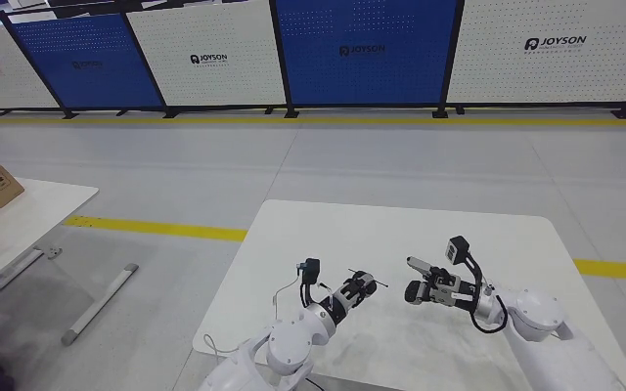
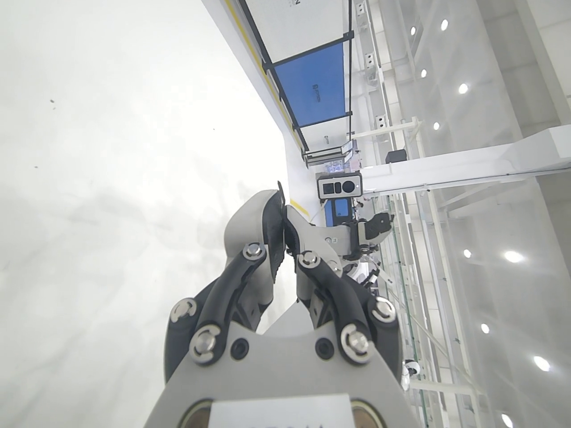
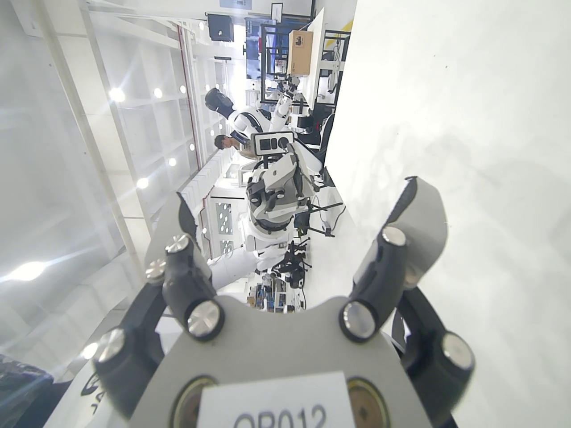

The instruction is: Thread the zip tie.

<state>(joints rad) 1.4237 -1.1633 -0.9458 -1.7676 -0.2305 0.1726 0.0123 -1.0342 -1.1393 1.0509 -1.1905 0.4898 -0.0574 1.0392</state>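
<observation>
Zip tie: the thin black zip tie [image 1: 380,282] is sitting crosswise between the left gripper's fingertips, with a short end sticking out on each side. It is too thin to tell its head from its tail.
Left gripper: the left gripper [image 1: 362,284] is pinching the zip tie, its fingers [image 2: 267,220] pressed together. It is hanging over the near middle of the table and pointing toward the other arm.
Right gripper: the right gripper [image 1: 411,277] is facing the left one from close by, not touching it. Its fingers [image 3: 412,207] are standing wide apart and holding nothing.
Table: the white table [image 1: 391,225] is lying under both arms. Neither gripper is touching its surface.
Gap: the zip tie's outer end is pointing into the space between the two grippers, short of the right gripper's open fingers.
</observation>
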